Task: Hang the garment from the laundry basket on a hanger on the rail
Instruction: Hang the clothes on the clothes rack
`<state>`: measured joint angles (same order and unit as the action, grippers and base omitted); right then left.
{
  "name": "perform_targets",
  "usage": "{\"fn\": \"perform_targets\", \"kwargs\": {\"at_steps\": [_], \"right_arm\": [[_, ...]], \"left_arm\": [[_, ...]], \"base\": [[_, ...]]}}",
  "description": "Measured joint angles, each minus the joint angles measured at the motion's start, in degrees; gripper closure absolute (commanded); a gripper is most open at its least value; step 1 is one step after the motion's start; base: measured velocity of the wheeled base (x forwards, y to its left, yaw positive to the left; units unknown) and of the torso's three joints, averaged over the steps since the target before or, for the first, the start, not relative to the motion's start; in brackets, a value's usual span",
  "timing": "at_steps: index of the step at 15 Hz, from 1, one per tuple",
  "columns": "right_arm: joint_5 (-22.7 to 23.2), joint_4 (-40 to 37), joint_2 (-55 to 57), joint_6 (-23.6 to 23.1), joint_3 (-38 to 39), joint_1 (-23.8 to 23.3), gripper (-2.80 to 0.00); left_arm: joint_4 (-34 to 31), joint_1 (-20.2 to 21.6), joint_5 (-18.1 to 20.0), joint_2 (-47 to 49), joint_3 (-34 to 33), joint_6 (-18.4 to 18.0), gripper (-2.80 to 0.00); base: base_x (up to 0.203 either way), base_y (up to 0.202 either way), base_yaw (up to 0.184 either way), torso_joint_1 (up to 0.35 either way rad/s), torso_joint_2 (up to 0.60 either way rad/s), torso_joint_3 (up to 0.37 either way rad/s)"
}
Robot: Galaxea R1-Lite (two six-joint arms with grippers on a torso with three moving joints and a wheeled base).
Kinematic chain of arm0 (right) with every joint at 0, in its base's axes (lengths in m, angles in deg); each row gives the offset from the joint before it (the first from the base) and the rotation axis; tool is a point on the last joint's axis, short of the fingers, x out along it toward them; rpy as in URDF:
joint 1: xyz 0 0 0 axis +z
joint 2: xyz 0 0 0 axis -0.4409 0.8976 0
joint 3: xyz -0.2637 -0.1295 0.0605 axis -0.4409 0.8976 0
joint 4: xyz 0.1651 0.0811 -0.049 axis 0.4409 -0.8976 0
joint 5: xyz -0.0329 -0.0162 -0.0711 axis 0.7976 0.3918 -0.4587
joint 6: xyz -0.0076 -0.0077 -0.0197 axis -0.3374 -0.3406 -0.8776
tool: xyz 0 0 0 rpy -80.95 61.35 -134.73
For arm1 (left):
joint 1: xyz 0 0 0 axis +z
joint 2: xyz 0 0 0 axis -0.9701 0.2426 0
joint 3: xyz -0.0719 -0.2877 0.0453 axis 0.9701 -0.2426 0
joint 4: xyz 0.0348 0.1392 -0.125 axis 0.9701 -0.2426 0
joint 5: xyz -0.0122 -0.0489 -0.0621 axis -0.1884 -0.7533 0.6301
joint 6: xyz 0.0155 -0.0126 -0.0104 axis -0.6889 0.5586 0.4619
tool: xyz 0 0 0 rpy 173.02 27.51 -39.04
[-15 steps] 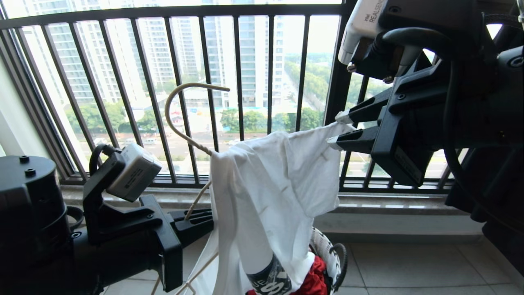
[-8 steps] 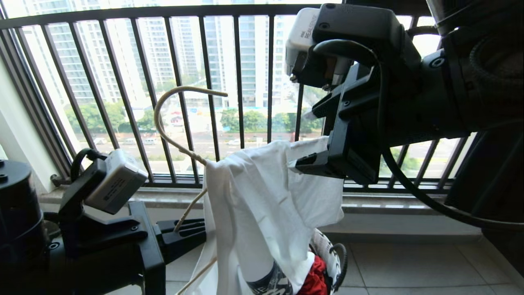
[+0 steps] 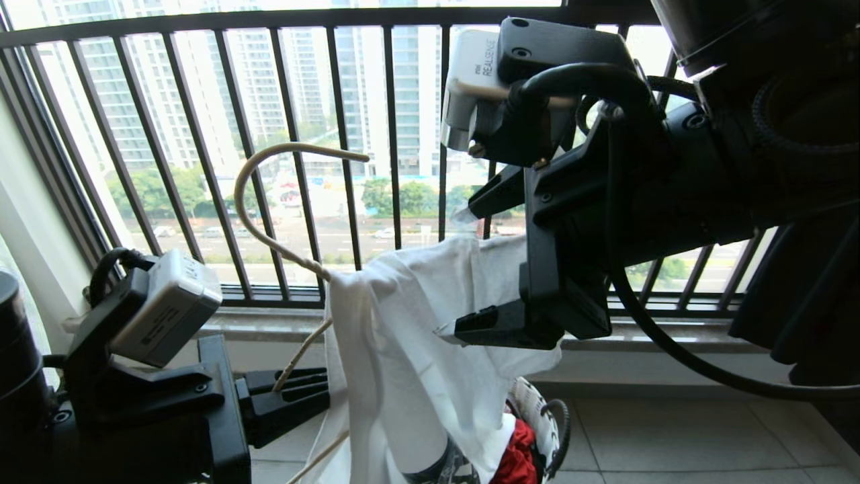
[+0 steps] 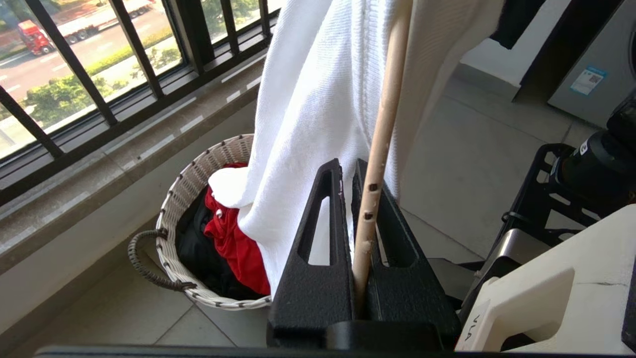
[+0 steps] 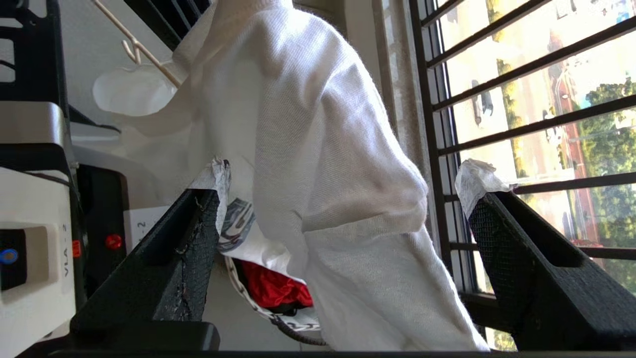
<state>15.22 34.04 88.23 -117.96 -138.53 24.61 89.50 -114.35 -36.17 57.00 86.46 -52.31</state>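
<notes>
Left gripper (image 4: pixel 354 209) clamped shut on the lower wire of the hanger (image 3: pixel 282 202), holding it upright so the hook rises above the claw, free for the rail, which appears nowhere in view. White garment (image 3: pixel 416 349) draped over the hanger's far shoulder, just beyond the left claw's fingertips, its lower end trailing down into the laundry basket (image 4: pixel 194 184) on the floor below and beyond that claw. Right gripper (image 3: pixel 470 269) spread wide, gripping nothing, one finger above and one below the bunched sleeve, the cloth loose between them; probably placed to take a fresh hold and pull the shirt across the wire. Red cloth (image 4: pixel 233 238) and a black garment (image 4: pixel 198 248) left in the basket.

Pale tiled floor (image 4: pixel 477 139) beneath. Black railing (image 3: pixel 390 134) close behind both claws, towers and a tree-lined road beyond.
</notes>
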Motion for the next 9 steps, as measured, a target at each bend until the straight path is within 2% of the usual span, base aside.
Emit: {"fn": "perform_targets", "kwargs": {"at_steps": [2, 9], "right_arm": [[2.81, -0.07, 0.15, 0.06, 0.02, 0.00, -2.80], [7.44, 1.60, 1.72, 1.14, 0.13, -1.72, -2.80]], "left_arm": [[-0.08, 0.00, 0.48, -0.96, -0.01, -0.09, 0.00], [-0.09, -0.06, 1.45, -3.61, 0.02, -1.33, 0.00]], "base": [[0.000, 0.000, 0.000, 0.000, 0.00, 0.000], [0.000, 0.000, 0.000, 0.000, 0.00, 0.000]]}}
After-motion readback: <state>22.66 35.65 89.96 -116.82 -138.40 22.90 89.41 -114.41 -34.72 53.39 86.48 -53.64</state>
